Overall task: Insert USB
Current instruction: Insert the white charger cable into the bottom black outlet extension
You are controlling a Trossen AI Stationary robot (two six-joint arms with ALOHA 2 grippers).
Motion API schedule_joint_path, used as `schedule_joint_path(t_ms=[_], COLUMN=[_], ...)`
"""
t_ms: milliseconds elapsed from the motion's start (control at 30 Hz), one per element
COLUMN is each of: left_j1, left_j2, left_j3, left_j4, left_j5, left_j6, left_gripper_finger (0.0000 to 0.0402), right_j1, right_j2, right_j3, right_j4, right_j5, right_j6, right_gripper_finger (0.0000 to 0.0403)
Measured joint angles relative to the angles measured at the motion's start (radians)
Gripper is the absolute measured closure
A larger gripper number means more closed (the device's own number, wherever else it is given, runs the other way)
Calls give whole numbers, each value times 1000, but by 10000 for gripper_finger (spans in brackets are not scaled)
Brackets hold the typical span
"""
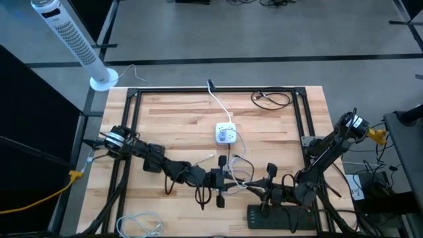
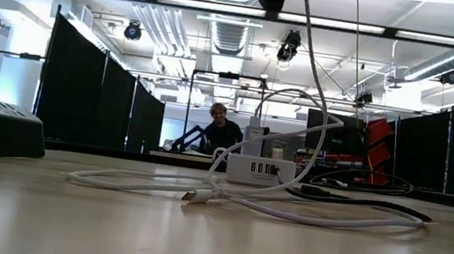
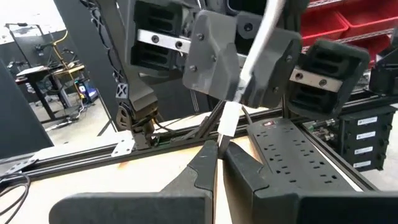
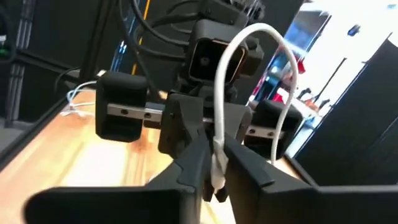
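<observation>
A white USB charger hub [image 1: 226,134] rests flat on the wooden table, its ports facing the near edge [image 2: 263,169]. A white USB cable [image 1: 232,165] loops on the table before it, and one plug end [image 2: 197,197] lies on the wood. My left gripper [image 1: 228,184] and right gripper [image 1: 243,187] meet tip to tip above the table's near middle, both level. The left gripper [image 3: 217,152] is shut on a white plug [image 3: 228,121]. The right gripper [image 4: 216,171] is shut on the cable just behind that plug. My left gripper pinches the lower end of the white plug [image 3: 225,138] between its two fingertips, coming level from the table's left. The plug stands out beyond the tips toward the right gripper, lifted clear of the table. My right gripper pinches the white cable [image 4: 217,155] between its two fingers, coming level from the table's right. The cable rises from the hold, arches over [image 4: 249,30] and hangs slack down toward the table.
A black power strip [image 1: 277,215] lies at the near edge under the right arm. A coiled black cable [image 1: 271,99] lies at the far right, a thin white cable [image 1: 139,223] at the near left. A black frame [image 1: 218,89] borders the table.
</observation>
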Motion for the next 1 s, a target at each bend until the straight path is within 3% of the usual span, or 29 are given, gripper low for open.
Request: schedule_joint_path(t_ms=[167,267,367,767,1000], left_j1=[2,1,4,8,8], left_j2=[-2,-2,-4,-6,-6], left_j3=[0,0,3,3,3], left_j4=[-35,-76,-119,-250,-296], left_j5=[-18,-68,-89,-145,-144], left_j6=[0,0,-1,-4,4], left_gripper_finger=[399,399,399,400,400], right_j1=[-1,-5,-7,-37,-37], right_j2=[-78,-100,-95,-70,-70], right_j3=[106,189,250,264,264], right_j4=[-499,-825,-1000,-1057,-1102], right_j5=[-19,-81,-115,-120,-119], right_j6=[286,486,603,618,622], right_gripper_finger=[308,279,263,254,218])
